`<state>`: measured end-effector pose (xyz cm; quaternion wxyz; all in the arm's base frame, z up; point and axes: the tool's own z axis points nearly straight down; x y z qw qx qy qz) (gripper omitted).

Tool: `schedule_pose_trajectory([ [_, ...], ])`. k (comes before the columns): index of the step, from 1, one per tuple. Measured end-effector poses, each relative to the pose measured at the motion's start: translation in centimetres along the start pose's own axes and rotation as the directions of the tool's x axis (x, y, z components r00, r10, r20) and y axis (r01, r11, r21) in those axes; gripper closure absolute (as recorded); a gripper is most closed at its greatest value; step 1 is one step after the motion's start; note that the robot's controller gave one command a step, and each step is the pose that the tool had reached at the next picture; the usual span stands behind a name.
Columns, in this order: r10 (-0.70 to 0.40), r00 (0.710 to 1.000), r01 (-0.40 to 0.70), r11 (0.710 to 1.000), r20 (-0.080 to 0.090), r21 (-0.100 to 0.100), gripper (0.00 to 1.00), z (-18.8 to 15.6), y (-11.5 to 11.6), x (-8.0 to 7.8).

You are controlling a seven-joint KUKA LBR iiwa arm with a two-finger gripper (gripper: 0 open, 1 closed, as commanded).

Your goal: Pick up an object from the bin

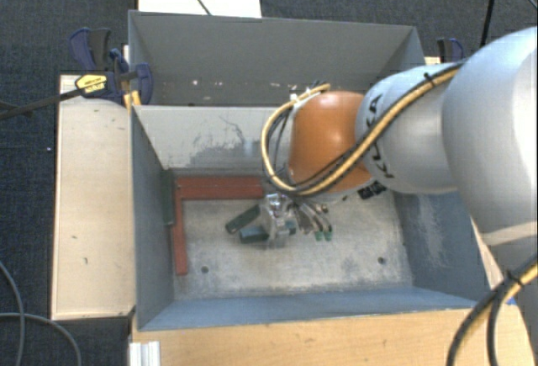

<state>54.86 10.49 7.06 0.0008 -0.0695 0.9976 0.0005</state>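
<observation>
My gripper [276, 221] is low over the middle of the bin floor, under the orange cover on the wrist. A small dark, flat object [245, 227] with a greenish end lies on the floor just to its left, touching or nearly touching the gripper. Whether the gripper has hold of it I cannot tell. A red L-shaped bar [195, 198] lies along the back and left side of the floor, apart from the gripper.
Small green-tipped pieces [321, 230] show just right of the gripper; I cannot tell whether they are loose or part of the robot. The arm and its cables hide the bin's right rear part. Bare floor lies toward the front wall.
</observation>
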Motion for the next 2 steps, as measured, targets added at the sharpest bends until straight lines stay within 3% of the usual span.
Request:
schedule_pose_trajectory([
  [1, 0.002, 1.0, -0.002, 1.0, 0.0, 0.0, 1.0, 0.0, 0.0, 0.0],
  [2, -0.023, 1.0, 0.023, 1.0, 0.01, 0.0, 1.0, -19.5, 0.6, 1.0],
])
